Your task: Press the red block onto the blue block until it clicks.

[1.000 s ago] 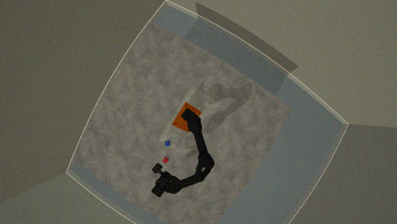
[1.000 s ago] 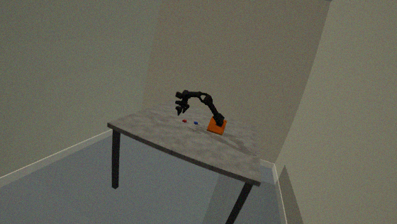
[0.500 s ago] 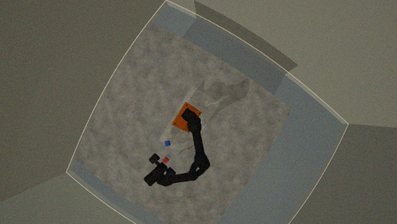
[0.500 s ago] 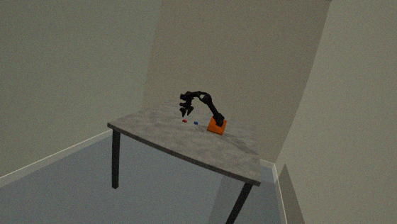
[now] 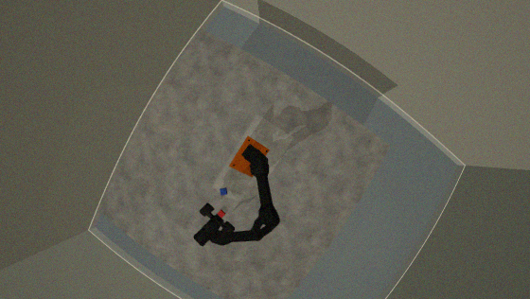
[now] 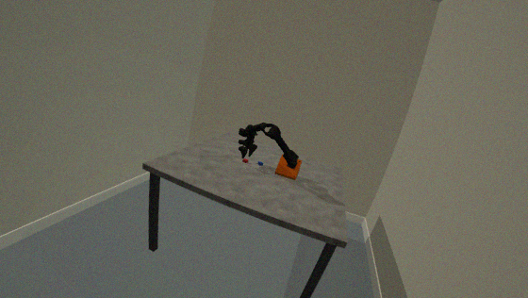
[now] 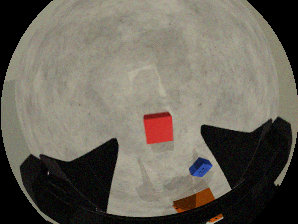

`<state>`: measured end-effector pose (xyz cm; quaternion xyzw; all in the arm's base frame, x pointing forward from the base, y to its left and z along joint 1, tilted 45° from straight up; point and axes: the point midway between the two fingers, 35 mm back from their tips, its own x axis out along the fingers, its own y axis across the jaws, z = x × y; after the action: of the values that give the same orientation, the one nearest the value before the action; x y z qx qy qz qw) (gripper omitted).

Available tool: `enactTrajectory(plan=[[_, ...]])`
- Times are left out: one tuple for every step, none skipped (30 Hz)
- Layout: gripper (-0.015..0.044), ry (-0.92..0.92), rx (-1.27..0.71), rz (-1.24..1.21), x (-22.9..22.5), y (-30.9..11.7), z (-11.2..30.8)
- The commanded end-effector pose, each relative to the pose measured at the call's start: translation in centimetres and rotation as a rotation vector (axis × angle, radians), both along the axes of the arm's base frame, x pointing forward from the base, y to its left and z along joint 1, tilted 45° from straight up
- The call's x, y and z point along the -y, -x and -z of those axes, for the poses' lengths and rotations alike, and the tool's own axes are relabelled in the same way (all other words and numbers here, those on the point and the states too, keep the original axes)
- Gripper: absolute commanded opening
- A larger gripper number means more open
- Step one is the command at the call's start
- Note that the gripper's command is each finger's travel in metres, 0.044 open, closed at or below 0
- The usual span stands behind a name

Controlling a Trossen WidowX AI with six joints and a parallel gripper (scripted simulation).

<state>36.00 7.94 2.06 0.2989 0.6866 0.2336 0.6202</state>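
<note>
1. Plain grey-beige walls (image 5: 47,95) (image 6: 283,57) surround a mottled grey tabletop (image 5: 166,118) (image 6: 212,174) (image 7: 100,65), above which the black parallel-jaw gripper (image 5: 217,218) (image 6: 247,156) (image 7: 159,134) is held pointed downward, its fingers spread wide with nothing between them.
2. Just below the fingertips, the small red cube-shaped block (image 5: 220,214) (image 6: 245,160) (image 7: 159,130) is seen resting on the tabletop, not yet grasped.
3. To its right, in the exterior view, the small blue block (image 5: 223,191) (image 6: 260,163) (image 7: 201,167) is set near but apart; farther right, the flat orange base plate (image 5: 236,163) (image 6: 282,171) (image 7: 192,201) is found under the black jointed arm (image 5: 265,189) (image 6: 283,141).
4. Judged by this pose, the pick-up approach is in hand; a straight descent with the red block centred, then closing, is called for.
5. Table edges are well apart from both blocks. Room for lifting seems ample, though contact with the blue block should be avoided.
</note>
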Motion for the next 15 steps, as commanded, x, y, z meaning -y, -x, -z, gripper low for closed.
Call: enactTrajectory(plan=[[0.0440, -0.005, -0.014, 0.002, -0.5, 0.3, 0.7], [0.0440, -0.005, -0.014, 0.002, -0.6, 0.3, 0.8], [0.0440, -0.005, -0.014, 0.002, -0.7, 0.3, 0.9], [0.0440, -0.005, -0.014, 0.002, -0.8, 0.3, 1.0], [0.0440, -0.005, -0.014, 0.002, -1.0, 0.3, 1.1], [0.0440, -0.005, -0.014, 0.002, -1.1, 0.3, 1.2], [0.0440, -0.005, -0.014, 0.002, -1.2, 0.3, 1.3], [0.0440, -0.005, -0.014, 0.002, -1.3, 0.3, 1.5], [0.0440, -0.005, -0.014, 0.002, -1.4, 0.3, 1.6], [0.0440, -0.005, -0.014, 0.002, -1.5, 0.4, 1.7], [0.0440, -0.005, -0.014, 0.002, -1.7, 0.4, 1.8], [0.0440, -0.006, -0.014, 0.002, -1.8, 0.4, 1.9], [0.0440, -0.006, -0.014, 0.002, -1.9, 0.4, 2.0], [0.0440, -0.006, -0.014, 0.002, -2.0, 0.4, 2.1], [0.0440, -0.006, -0.014, 0.002, -2.1, 0.4, 2.2]])
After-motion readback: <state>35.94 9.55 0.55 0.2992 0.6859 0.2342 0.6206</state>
